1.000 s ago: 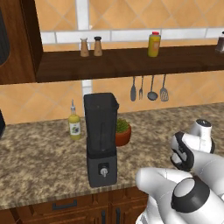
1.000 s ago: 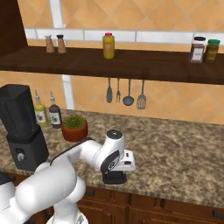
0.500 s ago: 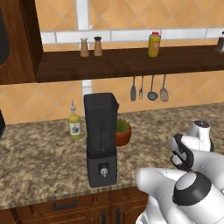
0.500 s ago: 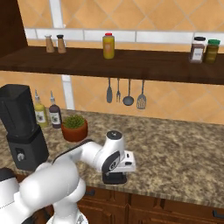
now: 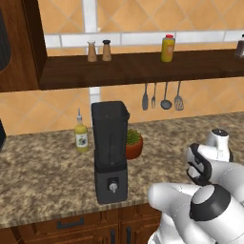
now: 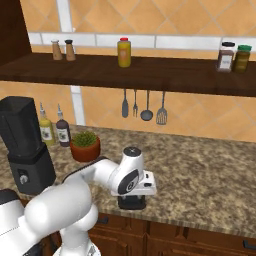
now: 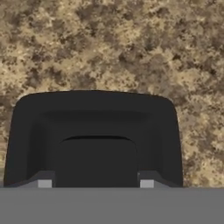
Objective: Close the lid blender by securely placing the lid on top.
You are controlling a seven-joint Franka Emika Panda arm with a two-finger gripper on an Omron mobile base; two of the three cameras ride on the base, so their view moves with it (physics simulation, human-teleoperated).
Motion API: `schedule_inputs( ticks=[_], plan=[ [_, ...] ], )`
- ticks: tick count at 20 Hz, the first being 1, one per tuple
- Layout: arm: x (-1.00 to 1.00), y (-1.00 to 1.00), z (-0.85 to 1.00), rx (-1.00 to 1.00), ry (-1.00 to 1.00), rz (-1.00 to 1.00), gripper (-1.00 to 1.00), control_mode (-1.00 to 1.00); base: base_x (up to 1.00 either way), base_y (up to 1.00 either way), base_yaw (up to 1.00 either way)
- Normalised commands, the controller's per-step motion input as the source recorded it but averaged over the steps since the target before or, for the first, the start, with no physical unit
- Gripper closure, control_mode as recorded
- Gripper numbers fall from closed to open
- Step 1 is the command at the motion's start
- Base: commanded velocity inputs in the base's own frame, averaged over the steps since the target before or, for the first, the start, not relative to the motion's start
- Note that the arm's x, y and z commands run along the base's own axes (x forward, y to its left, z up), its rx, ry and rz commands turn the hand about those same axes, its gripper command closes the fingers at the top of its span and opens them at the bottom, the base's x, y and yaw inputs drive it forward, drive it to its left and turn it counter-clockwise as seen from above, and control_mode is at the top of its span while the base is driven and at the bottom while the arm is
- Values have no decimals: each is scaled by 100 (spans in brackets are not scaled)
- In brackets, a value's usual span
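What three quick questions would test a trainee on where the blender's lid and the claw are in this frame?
1. True or false: the lid already sits on the blender.
2. Pick one: the claw is (A) low over the lid, which lies on the counter; (B) over the blender's jar; (C) beside the blender's knob.
3. Fill in: in the left base view, the potted plant stands just to the ___ of the blender.

Key: 1 false; 2 A; 3 right.
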Motion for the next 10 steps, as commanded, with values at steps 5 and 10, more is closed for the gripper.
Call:
schedule_inputs(
  ticks=[5, 10],
  plan=[
    [-51, 0, 31, 8, -9, -4, 100, -100, 0, 0, 0],
    [-70, 1, 92, 8, -33, -7, 100, -100, 0, 0, 0]
  ],
)
